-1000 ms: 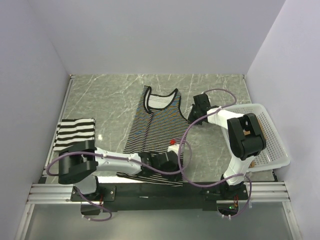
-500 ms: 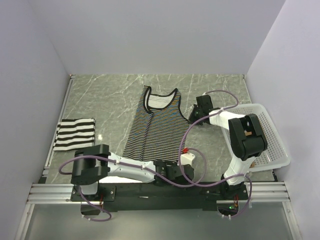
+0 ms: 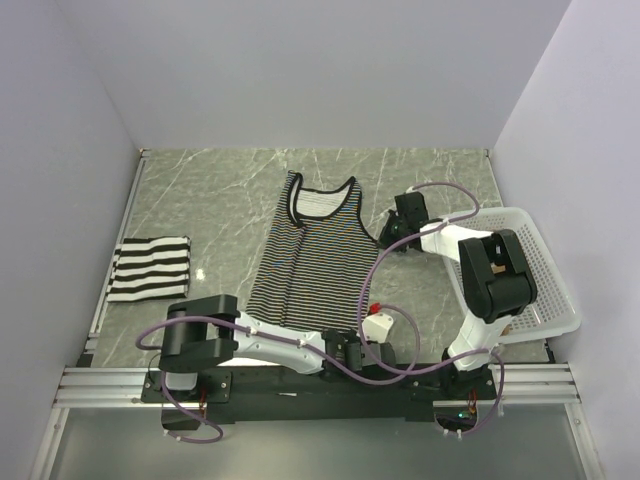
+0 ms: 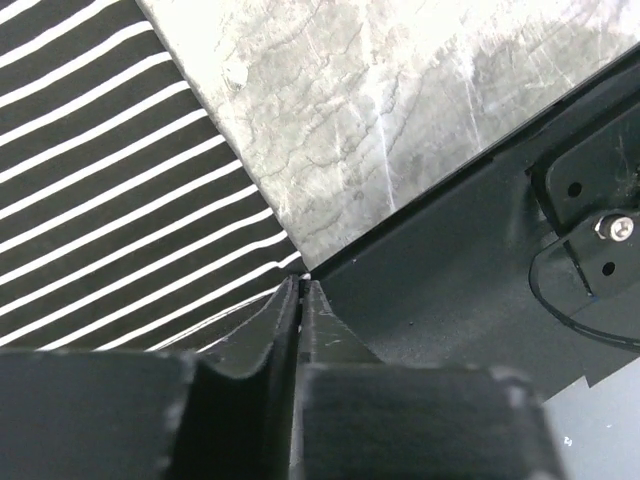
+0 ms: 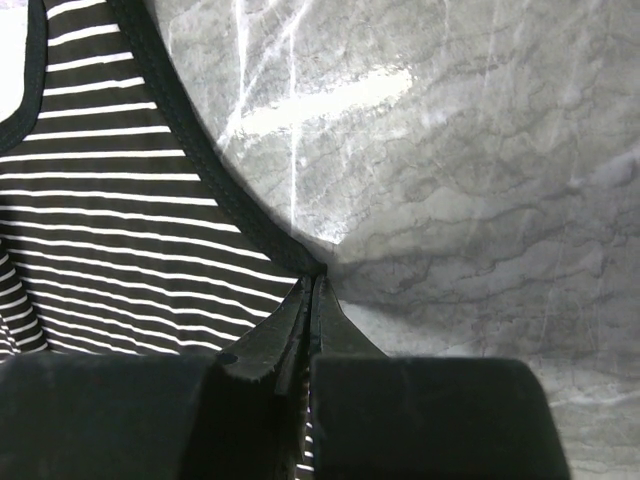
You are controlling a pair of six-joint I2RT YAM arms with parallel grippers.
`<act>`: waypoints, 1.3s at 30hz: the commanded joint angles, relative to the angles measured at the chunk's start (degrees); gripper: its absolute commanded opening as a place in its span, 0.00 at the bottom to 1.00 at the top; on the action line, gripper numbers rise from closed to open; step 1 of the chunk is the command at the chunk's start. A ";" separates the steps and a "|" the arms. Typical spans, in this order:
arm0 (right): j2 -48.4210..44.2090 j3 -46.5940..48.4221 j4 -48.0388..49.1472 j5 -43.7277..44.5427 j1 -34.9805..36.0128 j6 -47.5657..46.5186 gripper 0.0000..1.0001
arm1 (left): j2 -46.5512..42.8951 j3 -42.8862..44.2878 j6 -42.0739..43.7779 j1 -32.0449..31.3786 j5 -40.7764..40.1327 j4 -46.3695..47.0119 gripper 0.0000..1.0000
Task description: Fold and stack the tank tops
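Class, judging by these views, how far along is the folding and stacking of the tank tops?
Done: the bold-striped top lies folded at the left. In hand: the thin-striped tank top lies flat, the left claw closed at its near hem corner, the right claw at its armhole trim. Left: folding it and stacking.
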 commanded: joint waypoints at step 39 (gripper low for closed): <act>15.04 32.96 -15.30 10.31 16.96 5.42 0.00 | -52.20 -41.31 -41.71 1.98 -9.91 -5.97 0.01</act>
